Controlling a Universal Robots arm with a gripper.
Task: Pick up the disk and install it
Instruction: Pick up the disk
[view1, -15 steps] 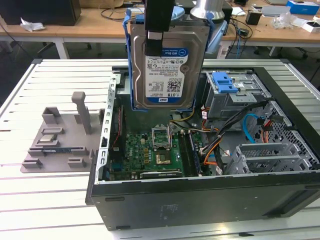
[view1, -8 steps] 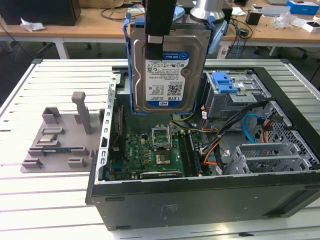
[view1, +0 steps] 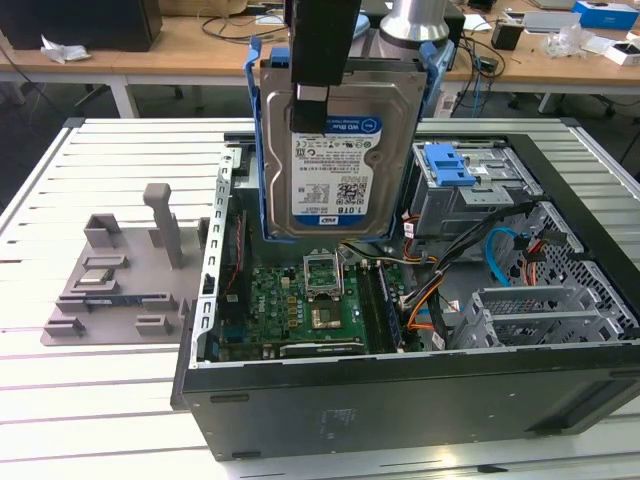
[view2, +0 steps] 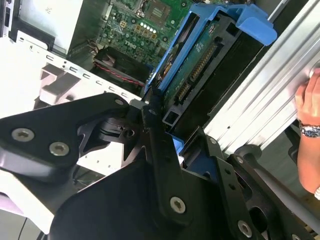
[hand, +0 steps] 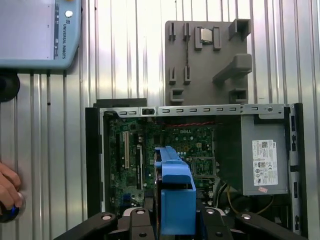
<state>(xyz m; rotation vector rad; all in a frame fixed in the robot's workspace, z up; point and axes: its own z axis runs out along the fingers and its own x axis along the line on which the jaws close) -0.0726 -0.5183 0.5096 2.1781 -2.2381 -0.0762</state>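
Pick was done: your gripper (view1: 312, 95) had jaws clamped on the hard disk (view1: 335, 160), upright above the PC case (view1: 400, 395); install apparently not done.

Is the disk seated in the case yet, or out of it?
Out. The disk hangs upright above the open computer case, label facing the exterior camera, clamped in the tool.

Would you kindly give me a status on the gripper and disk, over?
Gripper shut on disk. Disk upright above open case, not yet in cage. Cables beside cage; hand outside case.
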